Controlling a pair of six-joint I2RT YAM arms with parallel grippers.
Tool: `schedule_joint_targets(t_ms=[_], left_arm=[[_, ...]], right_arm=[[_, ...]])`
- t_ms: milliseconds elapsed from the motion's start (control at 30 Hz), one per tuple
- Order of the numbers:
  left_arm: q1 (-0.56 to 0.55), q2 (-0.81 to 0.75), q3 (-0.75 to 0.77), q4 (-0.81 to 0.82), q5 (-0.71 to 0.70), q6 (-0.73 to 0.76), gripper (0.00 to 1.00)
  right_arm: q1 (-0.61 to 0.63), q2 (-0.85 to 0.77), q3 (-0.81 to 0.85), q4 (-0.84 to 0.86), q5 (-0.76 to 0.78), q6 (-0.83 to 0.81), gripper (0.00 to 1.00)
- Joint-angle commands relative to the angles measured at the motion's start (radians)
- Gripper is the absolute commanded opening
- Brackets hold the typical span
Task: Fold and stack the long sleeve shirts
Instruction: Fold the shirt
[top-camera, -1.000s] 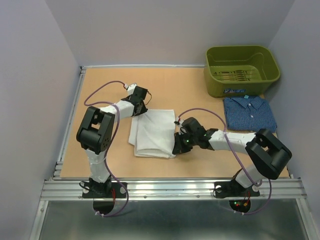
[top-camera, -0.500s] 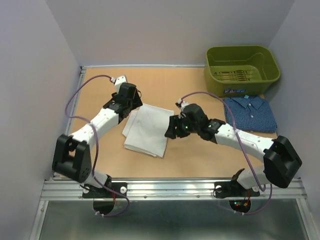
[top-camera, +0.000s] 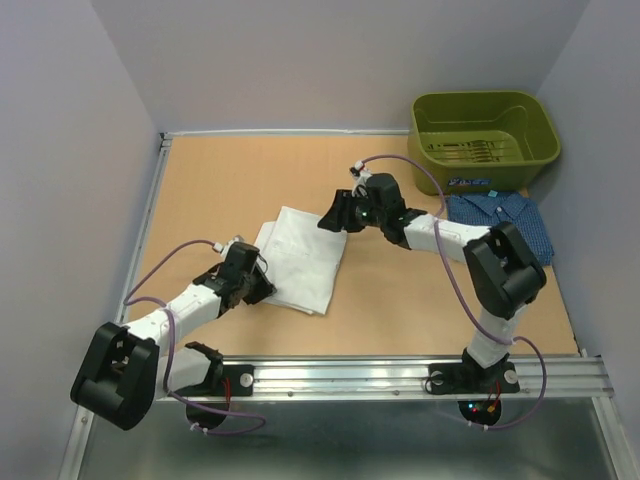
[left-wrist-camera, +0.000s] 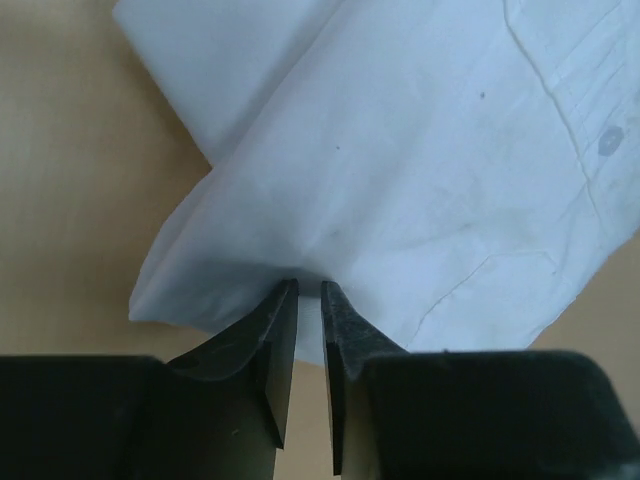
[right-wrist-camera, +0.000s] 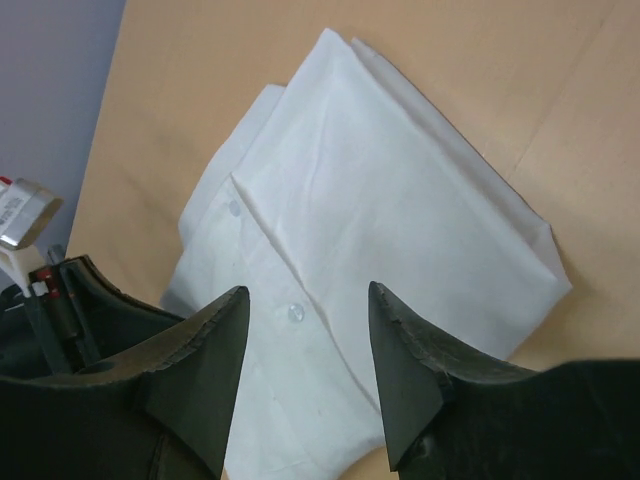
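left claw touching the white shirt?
Touching. Left wrist view: the left claw has its fingertips nearly closed on the near edge of the white shirt, and the cloth puckers right at the tips.

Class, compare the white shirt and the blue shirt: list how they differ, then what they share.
The white shirt is plain; the blue shirt is finely patterned. The white shirt lies mid-table, the blue shirt at the right, by the green bin. The left gripper pinches the white shirt's edge; no gripper is at the blue shirt. Both are folded and lie on the table.
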Motion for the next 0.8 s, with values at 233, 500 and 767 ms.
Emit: schedule_joint_targets(t_ms=[233,500,767], left_arm=[[0.049,-0.024,-0.103,0.125,0.069,-0.133,0.23],[0.089,0.045,-0.004,0.044,0.012,-0.047,0.24],[0.157,0.192,0.162,0.008,-0.115,0.102,0.27]], right_arm=[[-0.128,0.207,-0.041,0.316,-0.061,0.050,0.56],[-0.137,0.219,-0.141,0.293,-0.147,0.023,0.56],[-0.130,0.117,-0.319,0.253,-0.130,-0.005,0.30]])
